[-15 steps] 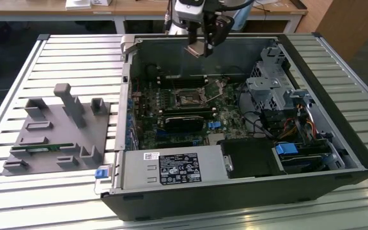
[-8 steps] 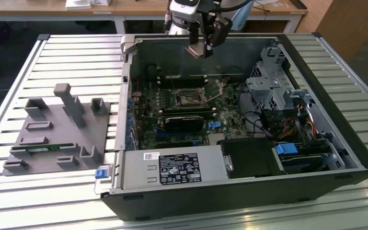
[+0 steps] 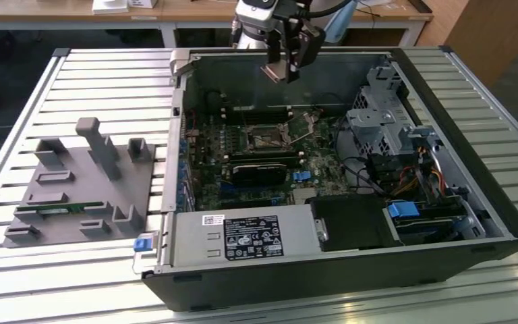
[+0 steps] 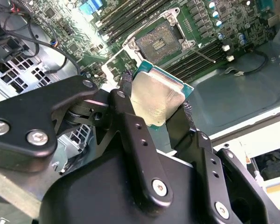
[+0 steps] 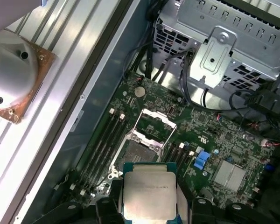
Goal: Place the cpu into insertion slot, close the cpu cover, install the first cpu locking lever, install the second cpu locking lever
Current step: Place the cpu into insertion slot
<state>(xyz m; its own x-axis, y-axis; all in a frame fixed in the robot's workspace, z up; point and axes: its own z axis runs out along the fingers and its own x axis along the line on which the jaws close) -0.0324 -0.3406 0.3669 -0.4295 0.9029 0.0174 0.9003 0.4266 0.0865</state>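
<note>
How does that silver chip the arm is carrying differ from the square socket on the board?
The cpu has a dull silver top; the insertion slot has a dark centre. The cpu is held aloft in the gripper; the insertion slot sits on the board, uncovered. Both are square.

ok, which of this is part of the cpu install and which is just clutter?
Job:
cpu, held in the hand
insertion slot, empty
cpu cover, flipped open

Just there:
grey fixture tray
power supply
drive cage
memory slots
</note>
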